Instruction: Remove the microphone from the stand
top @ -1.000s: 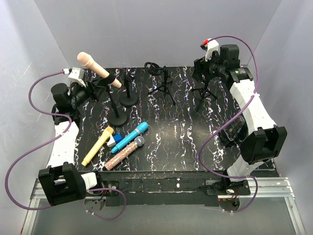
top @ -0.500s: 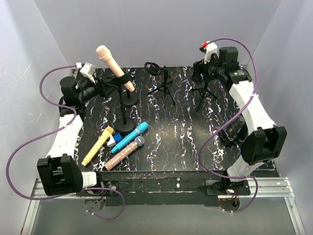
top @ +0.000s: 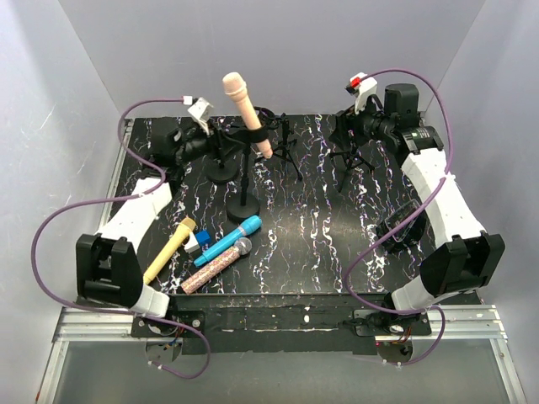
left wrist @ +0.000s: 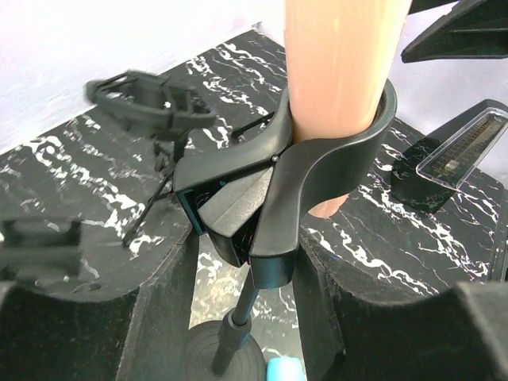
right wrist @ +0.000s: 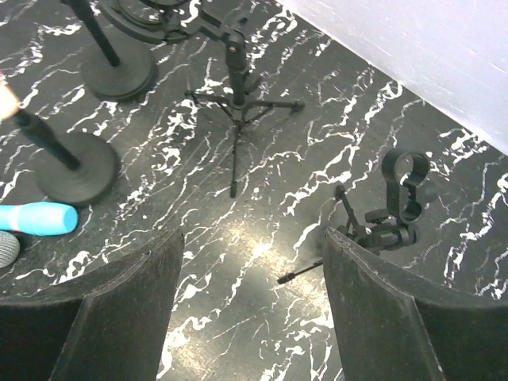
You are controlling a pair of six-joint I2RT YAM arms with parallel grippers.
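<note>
A peach microphone (top: pixel 244 103) sits tilted in the black clip (left wrist: pixel 317 159) of a round-base stand (top: pixel 244 206) at the back middle of the table. It fills the top of the left wrist view (left wrist: pixel 341 63). My left gripper (top: pixel 221 145) is shut on the clip's lower block (left wrist: pixel 246 214), just under the microphone, with the stand's pole (left wrist: pixel 238 317) hanging between the fingers. My right gripper (top: pixel 354 126) is open and empty (right wrist: pixel 254 309), high over the back right of the table.
A yellow microphone (top: pixel 168 251), a blue one (top: pixel 227 239) and a glittery pink one (top: pixel 210 268) lie at front left. An empty round-base stand (top: pixel 223 168), a tripod stand (top: pixel 285 147) and a small tripod with clip (right wrist: pixel 393 214) stand at the back.
My left gripper has swung right from the back left to the back middle, taking the stand and peach microphone with it. The microphone stands more upright. The right arm has barely moved.
</note>
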